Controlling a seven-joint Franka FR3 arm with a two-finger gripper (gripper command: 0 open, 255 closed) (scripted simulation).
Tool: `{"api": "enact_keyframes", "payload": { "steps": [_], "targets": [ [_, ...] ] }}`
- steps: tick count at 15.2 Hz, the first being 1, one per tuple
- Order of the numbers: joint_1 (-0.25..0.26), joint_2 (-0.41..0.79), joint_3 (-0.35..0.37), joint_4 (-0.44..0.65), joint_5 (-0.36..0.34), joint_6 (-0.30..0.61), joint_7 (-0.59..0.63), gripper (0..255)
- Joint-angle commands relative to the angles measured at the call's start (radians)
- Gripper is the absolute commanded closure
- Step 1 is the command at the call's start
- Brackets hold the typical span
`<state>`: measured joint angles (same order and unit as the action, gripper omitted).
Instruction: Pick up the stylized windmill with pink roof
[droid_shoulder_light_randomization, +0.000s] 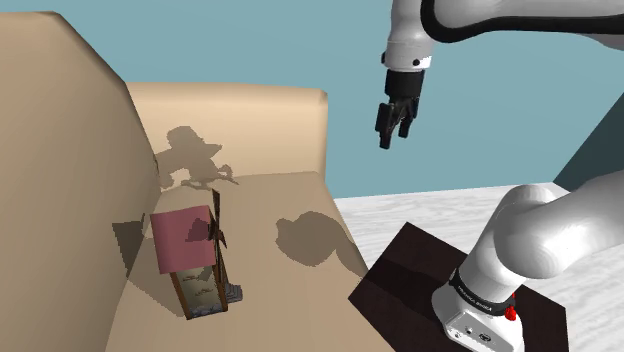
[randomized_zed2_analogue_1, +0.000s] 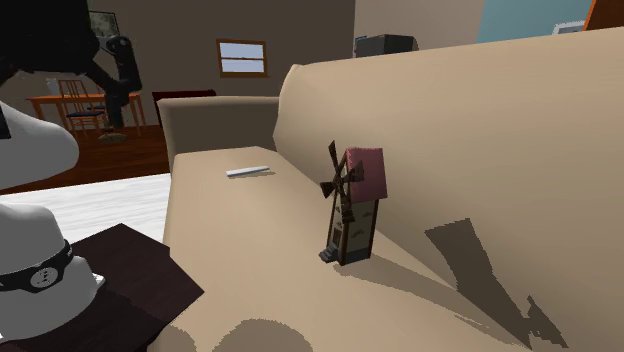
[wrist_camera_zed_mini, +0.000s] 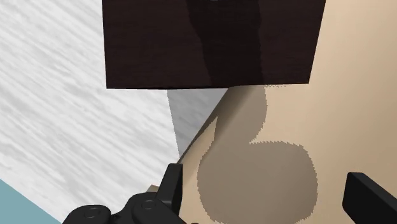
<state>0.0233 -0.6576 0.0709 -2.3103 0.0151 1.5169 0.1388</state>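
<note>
Pink-roofed windmill (droid_shoulder_light_randomization: 195, 262) stands upright on the tan sofa seat (droid_shoulder_light_randomization: 285, 300), near the backrest, bare cushion toward the front edge. Fingers (wrist_camera_zed_mini: 170, 188) hang spread and empty, well apart. The second exterior view adds a white bar (randomized_zed2_analogue_1: 248, 171) by the armrest.

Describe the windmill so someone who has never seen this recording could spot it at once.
Start at the big beige sofa. On its seat, near the backrest, stands a small brown windmill with dark blades. Its pink roof and upright tower set it apart from the flat pale bar lying farther along the seat.
</note>
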Motion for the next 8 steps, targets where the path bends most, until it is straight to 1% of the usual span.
{"api": "enact_keyframes", "payload": {
  "steps": [1, 8],
  "targets": [
    [0.014, 0.027, 0.044, 0.011, 0.036, 0.011, 0.064, 0],
    [0.047, 0.184, 0.177, 0.107, 0.119, 0.068, 0.258, 0]
  ]
}}
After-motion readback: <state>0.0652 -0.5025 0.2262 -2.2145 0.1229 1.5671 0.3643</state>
